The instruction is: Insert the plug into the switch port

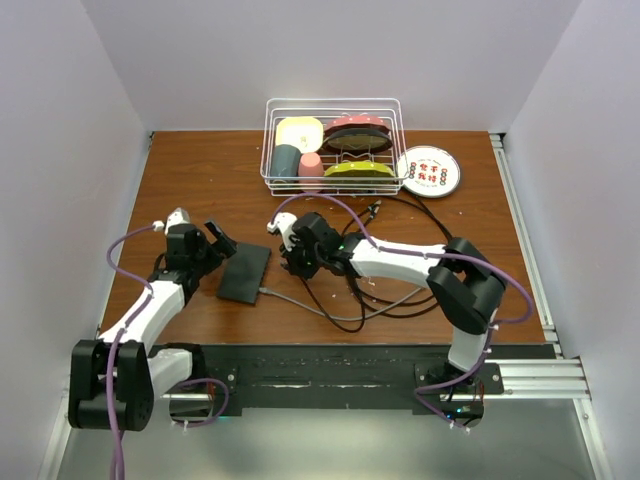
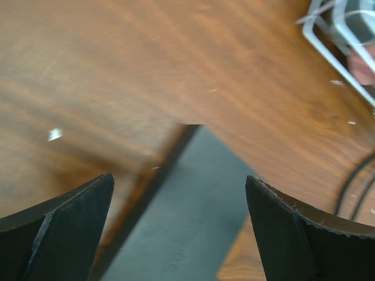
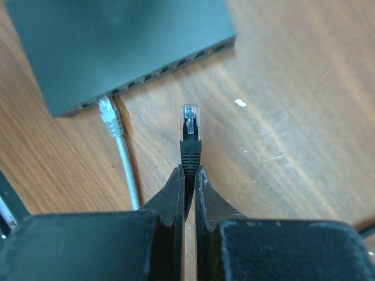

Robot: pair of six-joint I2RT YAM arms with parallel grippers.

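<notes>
Right gripper (image 3: 188, 171) at bottom centre of wrist view, jaws pinched nearly together on black boot of plug (image 3: 189, 120), clear tip pointing up-frame. Left gripper (image 2: 179, 177) spread wide, holding nothing, over corner of switch (image 2: 193, 193); touching or not, can't tell.

Progress: plug grabbed + roughly aimed at port row (image 3: 176, 61), not in yet. Strip of table (image 3: 281, 117) shows btwn tip & switch, which sits upper left in right wrist view. Grey cable (image 3: 114, 126) already plugged in near row's left end.

Left to do imo: line up w/ free port, push home.
</notes>
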